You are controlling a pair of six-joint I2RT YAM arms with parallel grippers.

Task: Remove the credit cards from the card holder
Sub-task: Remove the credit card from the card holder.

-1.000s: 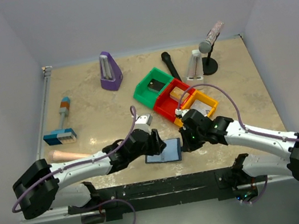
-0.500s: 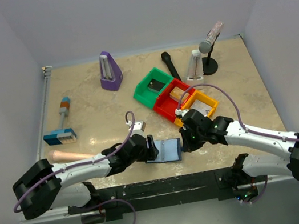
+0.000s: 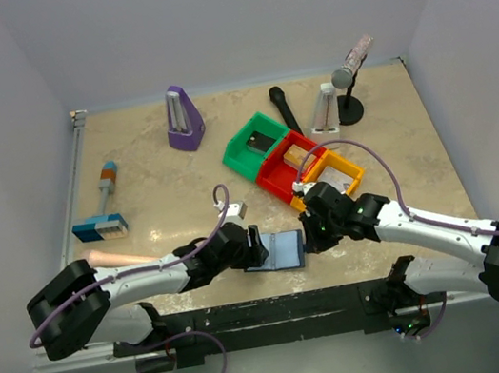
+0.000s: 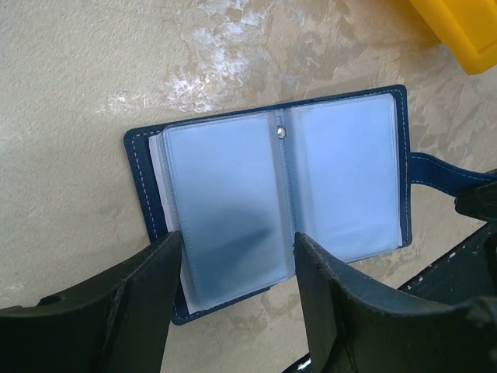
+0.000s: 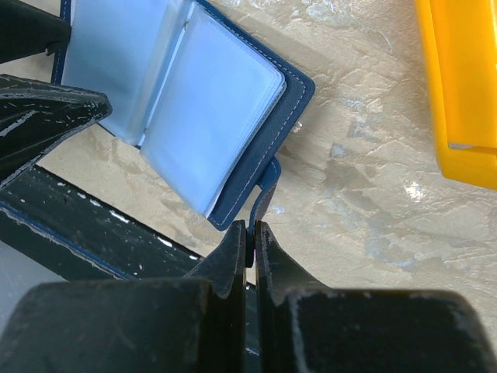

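Observation:
The card holder point(image 3: 280, 251) lies open on the table near the front edge, a dark navy bifold with pale blue-grey sleeves point(image 4: 279, 202). It also shows in the right wrist view point(image 5: 194, 116). My right gripper point(image 5: 252, 233) is shut on its snap tab point(image 5: 264, 194) at the holder's right side. My left gripper point(image 4: 237, 256) is open, its fingers straddling the near edge of the left sleeve, just above it. In the top view the left gripper point(image 3: 253, 246) is at the holder's left edge and the right gripper point(image 3: 308, 234) at its right. No credit cards show; any are hidden inside the sleeves.
Green point(image 3: 255, 143), red point(image 3: 287, 168) and yellow point(image 3: 332, 172) bins stand just behind the holder. A purple metronome point(image 3: 183, 119), a black microphone point(image 3: 285, 110), a microphone on a stand point(image 3: 347, 82), a blue-handled tool point(image 3: 103, 207) and a pink stick point(image 3: 117, 258) lie around. The black front rail point(image 3: 272, 313) is close.
My left gripper has turned and moved onto the holder's left edge, and the holder shifted slightly. The right gripper has kept its hold on the tab.

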